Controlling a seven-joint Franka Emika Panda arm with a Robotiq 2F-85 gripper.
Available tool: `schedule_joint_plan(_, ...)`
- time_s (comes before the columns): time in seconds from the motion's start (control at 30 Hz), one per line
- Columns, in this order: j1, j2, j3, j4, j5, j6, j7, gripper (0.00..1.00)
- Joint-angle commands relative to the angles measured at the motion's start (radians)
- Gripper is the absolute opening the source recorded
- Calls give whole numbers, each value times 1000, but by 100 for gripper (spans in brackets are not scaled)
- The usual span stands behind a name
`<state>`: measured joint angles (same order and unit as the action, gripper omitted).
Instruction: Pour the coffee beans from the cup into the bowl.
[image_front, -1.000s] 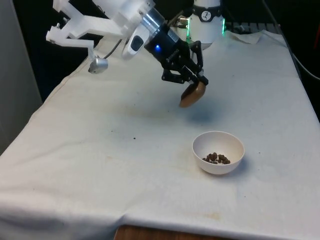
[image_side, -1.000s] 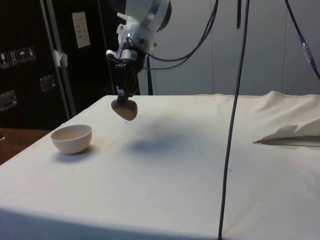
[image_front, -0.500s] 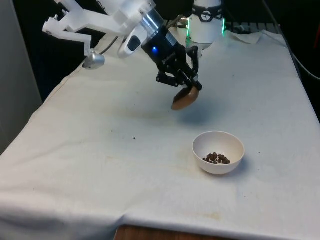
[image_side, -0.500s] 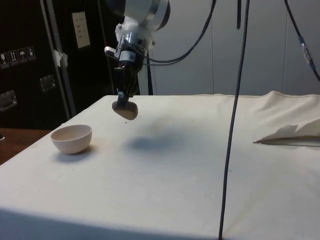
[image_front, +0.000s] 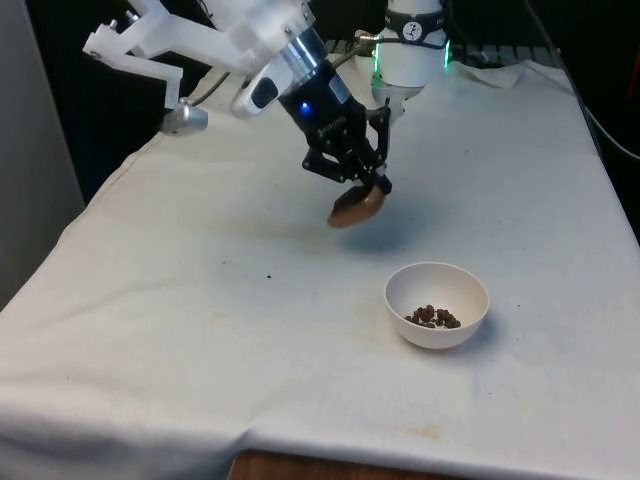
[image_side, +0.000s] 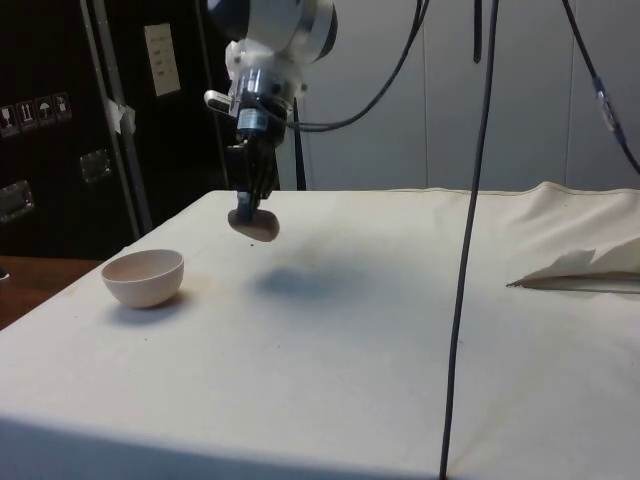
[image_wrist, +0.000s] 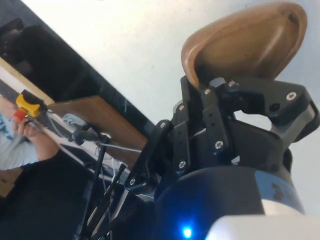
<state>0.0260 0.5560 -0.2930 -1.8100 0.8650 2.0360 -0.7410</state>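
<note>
Even light, soft tabletop shadows

A: What stays hidden?

B: In the side view the bowl (image_side: 143, 277) turns its wall to the camera, so its inside is out of sight. The cup (image_wrist: 245, 42) in the wrist view has its lower rim covered by the gripper (image_wrist: 240, 95).

A: Anything cut off?

B: A person's hand (image_wrist: 31, 131) runs off the wrist picture's edge. The yellow object (image_wrist: 27, 104) it holds cannot be identified.

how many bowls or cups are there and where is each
2. A white bowl with coffee beans stands on the white cloth; a brown cup is tilted in the gripper above the cloth, apart from the bowl.
</note>
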Motion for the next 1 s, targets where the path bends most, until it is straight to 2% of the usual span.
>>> schedule_joint_plan(0.0,8,5,-5,3,-12,13,16,0)
schedule_joint_plan(0.03,1,1,0,1,-4,5,3,0)
schedule_joint_plan(0.07,9,6,-5,4,-15,18,19,0)
schedule_joint_plan(0.27,16,16,-6,7,-40,51,46,0)
schedule_joint_plan(0.3,7,11,0,3,-28,41,29,0)
schedule_joint_plan(0.33,16,17,-5,7,-45,57,50,0)
schedule_joint_plan(0.57,23,28,-6,10,-78,94,84,0)
schedule_joint_plan(0.6,14,24,1,7,-67,85,69,0)
schedule_joint_plan(0.63,24,31,-5,12,-87,101,94,0)
schedule_joint_plan(0.9,29,41,-5,16,-126,134,134,0)
schedule_joint_plan(0.93,29,41,-5,17,-133,136,140,0)
schedule_joint_plan(0.97,20,37,3,15,-129,130,132,0)
